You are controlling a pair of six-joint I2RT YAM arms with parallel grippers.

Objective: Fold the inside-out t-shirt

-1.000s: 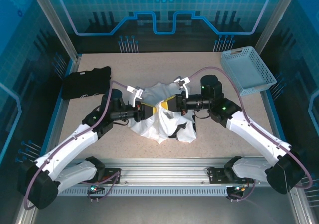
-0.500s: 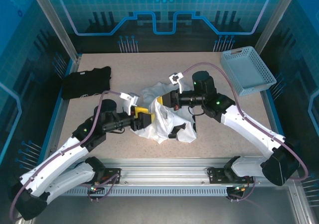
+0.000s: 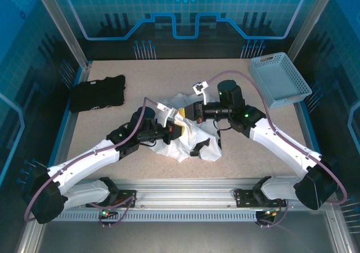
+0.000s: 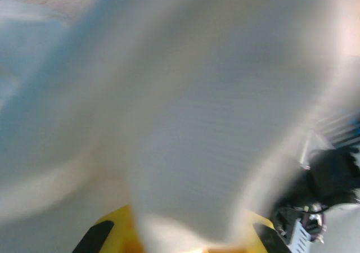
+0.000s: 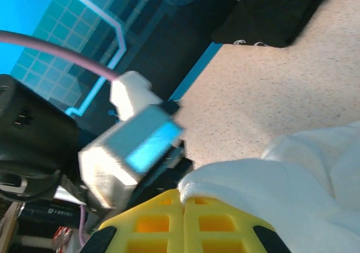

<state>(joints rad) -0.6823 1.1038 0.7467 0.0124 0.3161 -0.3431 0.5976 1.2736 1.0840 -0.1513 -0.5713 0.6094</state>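
White inside-out t-shirt point(image 3: 184, 146) lies bunched mid-table point(image 3: 163, 78). My left gripper point(image 3: 175, 130) is in its near-left folds and my right gripper point(image 3: 188, 113) is pinching cloth at its far edge; I cannot tell whether the left one is spread or pinching cloth. Risk: the grippers sit very close, so a pull could knock them together, or catch several layers and twist the heap.

- The left arm runs from the lower left of the overhead frame up to the centre, with its end effector point(image 3: 175, 132) pointing right. Its wrist view is blurred, and I cannot tell whether the fingers are spread or closed on the t-shirt.
- The right arm comes from the lower right to the centre, its end effector point(image 3: 187, 113) pointing left, yellow fingers point(image 5: 169, 225) pressed together on the t-shirt point(image 5: 270, 197).
- The two end effectors sit just beside each other.
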